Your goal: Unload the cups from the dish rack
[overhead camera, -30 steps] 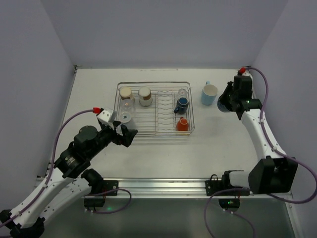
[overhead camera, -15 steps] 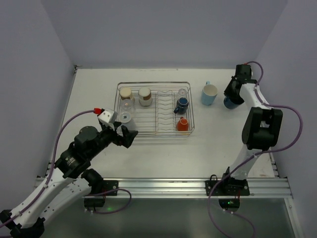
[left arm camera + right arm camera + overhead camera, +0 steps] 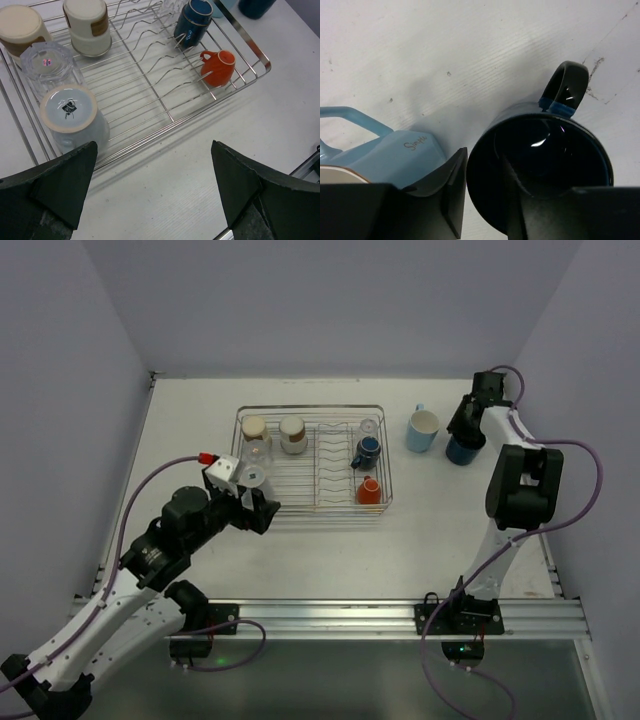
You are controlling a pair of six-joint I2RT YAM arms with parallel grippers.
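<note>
Well, my right gripper (image 3: 482, 195) has let go of the navy mug (image 3: 540, 165), its fingers still astride the rim; opening outward could shove the light blue mug (image 3: 395, 155) at its nine o'clock. My left gripper (image 3: 150, 185) gapes wide.

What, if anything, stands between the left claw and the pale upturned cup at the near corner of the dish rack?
Only the dish rack's near wire wall, which runs between the open left claw and the pale cup standing upside down just inside it. An approach from above would probably clear it.
</note>
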